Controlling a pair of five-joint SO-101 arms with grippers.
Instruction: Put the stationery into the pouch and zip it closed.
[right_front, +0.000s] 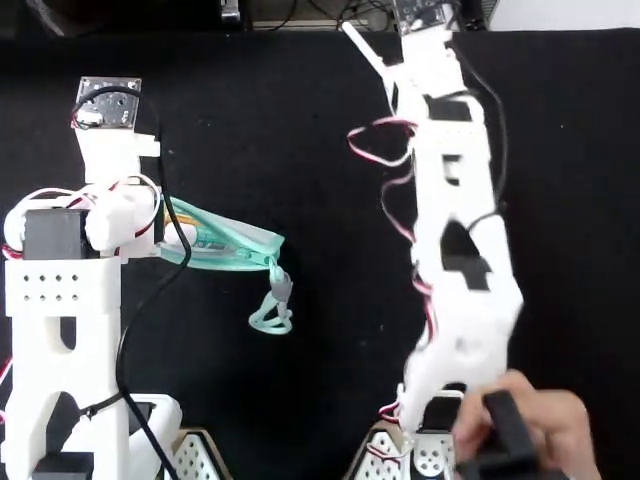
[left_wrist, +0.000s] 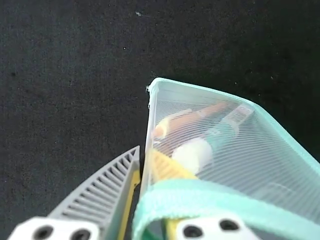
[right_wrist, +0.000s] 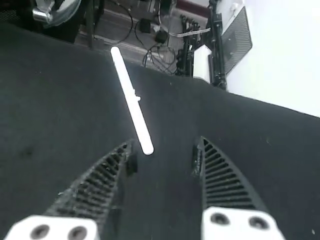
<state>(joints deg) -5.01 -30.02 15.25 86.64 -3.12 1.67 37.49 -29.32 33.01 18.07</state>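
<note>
- While your left gripper (left_wrist: 144, 169) is clamped on the mesh pouch (left_wrist: 230, 150), stationery (left_wrist: 192, 152) shows inside it, toward the table's (right_front: 300, 150) left edge
- Your right gripper (right_wrist: 162, 150) is part open, holding nothing, just short of a white pen (right_wrist: 131, 102) at the far edge

The pouch (right_front: 228, 245) is of translucent mint-green mesh and sits slanted at the left centre of the high view, with its loop strap (right_front: 272, 312) just below its right end. Inside it are an orange item (left_wrist: 192, 117), a white piece (left_wrist: 192, 155) and a green item (left_wrist: 167, 170). A white pen (right_front: 365, 50) lies slanted on the black worktop (right_front: 300, 150) at the upper centre.
</note>
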